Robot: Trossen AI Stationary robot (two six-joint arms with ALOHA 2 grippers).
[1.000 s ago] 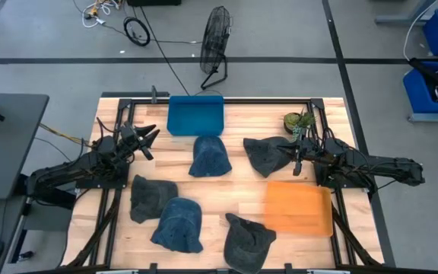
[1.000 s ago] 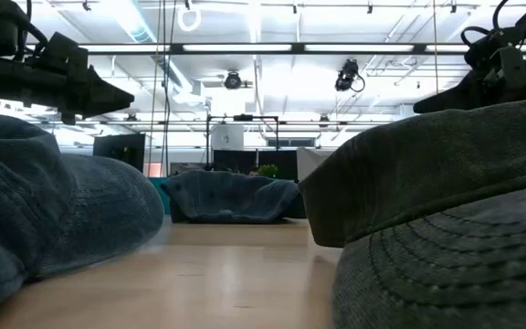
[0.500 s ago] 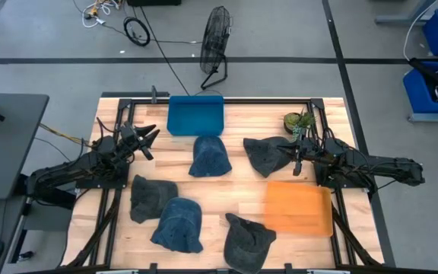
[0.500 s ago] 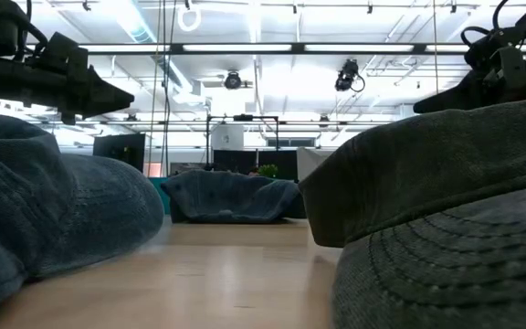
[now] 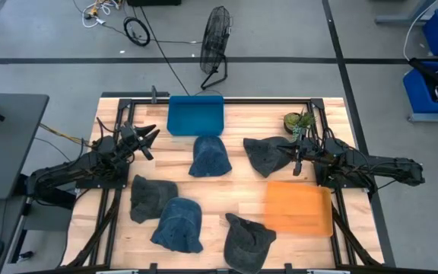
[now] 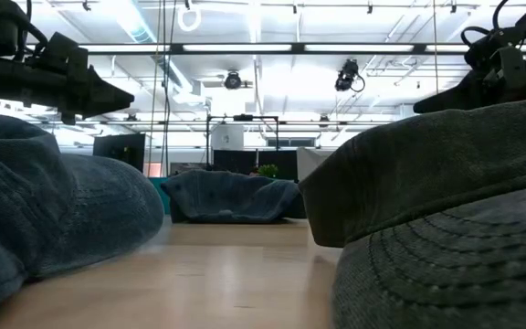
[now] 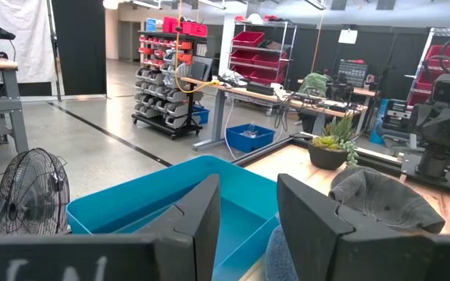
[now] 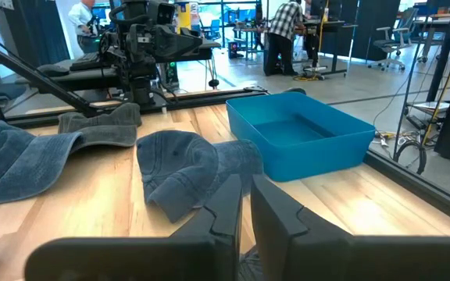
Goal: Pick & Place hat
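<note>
Several denim hats lie crown up on the wooden table: a blue one [image 5: 210,156] at the centre, a dark grey one [image 5: 267,155] to its right, a grey one [image 5: 152,197] at the left, and a blue one [image 5: 179,224] and a dark grey one [image 5: 248,242] near the front edge. My left gripper [image 5: 150,137] is open and empty, raised over the far left of the table, facing the blue bin [image 7: 209,195]. My right gripper [image 5: 296,158] is shut and empty, raised above the right edge of the dark grey hat, facing the centre blue hat [image 8: 186,168].
A blue bin [image 5: 196,116] stands at the table's far edge and an orange tray [image 5: 298,207] at the right front. A small potted plant [image 5: 298,120] sits at the far right corner. A fan [image 5: 216,38] stands on the floor beyond the table. People stand in the room behind.
</note>
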